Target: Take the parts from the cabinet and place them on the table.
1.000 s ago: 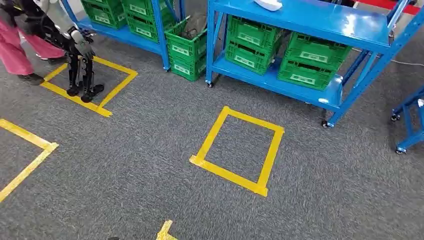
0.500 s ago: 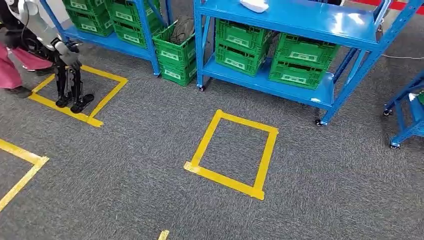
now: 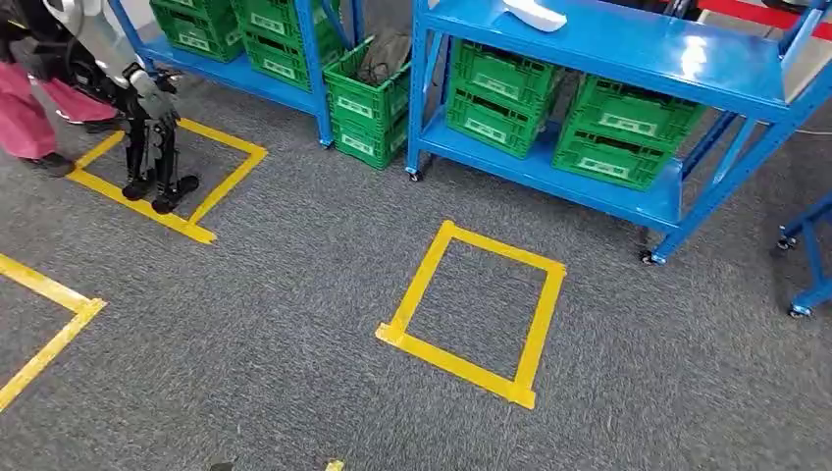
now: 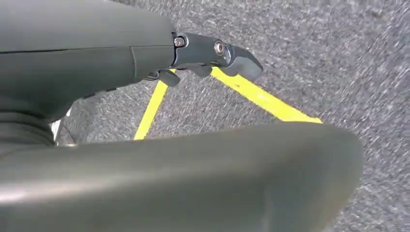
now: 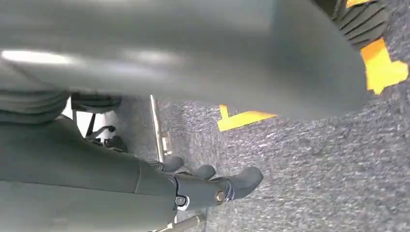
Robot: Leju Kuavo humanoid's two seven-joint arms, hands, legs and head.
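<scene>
Nearest, the left hand (image 4: 212, 53) is seen in its wrist view above grey carpet (image 3: 294, 324) and yellow tape, its fingers apart with nothing held. Likewise the right hand (image 5: 212, 186) is seen over the carpet, fingers loosely spread and empty. Further out, a yellow tape square (image 3: 476, 312) is laid on the carpet. Beyond it a blue cabinet (image 3: 628, 44) is stood on castors, with green crates (image 3: 564, 113) ranged on its lower shelf and a white part (image 3: 535, 14) lying on its upper shelf. Two stacked green crates are set on the floor beside it. Far left, another robot (image 3: 128, 88) is stood inside a taped square, a person in pink (image 3: 29, 98) beside it.
</scene>
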